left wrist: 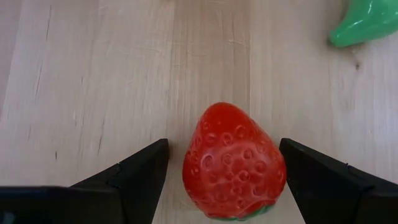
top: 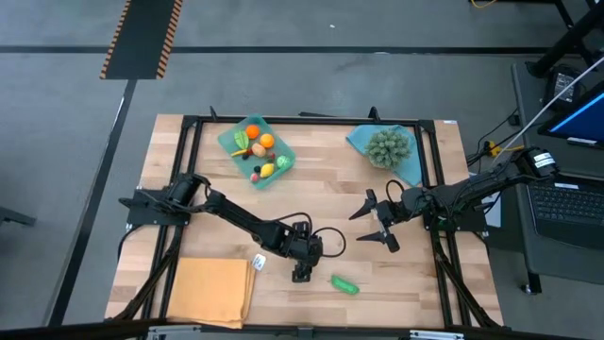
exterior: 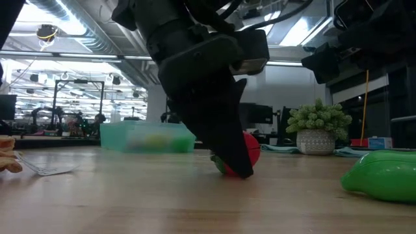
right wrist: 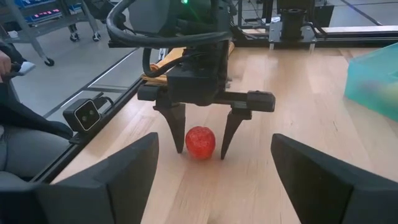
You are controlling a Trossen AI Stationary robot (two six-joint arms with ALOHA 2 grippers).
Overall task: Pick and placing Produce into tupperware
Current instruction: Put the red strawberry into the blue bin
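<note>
Strawberry (left wrist: 233,163) between open left jaws | green pod (top: 344,283) near | tupperware (top: 257,151) well apart

The light wooden-plank table (top: 311,198) carries a translucent teal plastic tray (top: 257,151), red toy strawberry (left wrist: 234,162), green toy pepper (top: 344,283), orange-tan square mat (top: 210,291) at its front left corner.

A robotics lab: exposed ceiling ducts (exterior: 71,36), hazard-striped floor tape (top: 142,38), laptop (top: 566,203) beside the table.

From above, the left tool (top: 301,274) hides the strawberry (left wrist: 234,163), whose base the left wrist picture's 6 o'clock edge crops.
</note>
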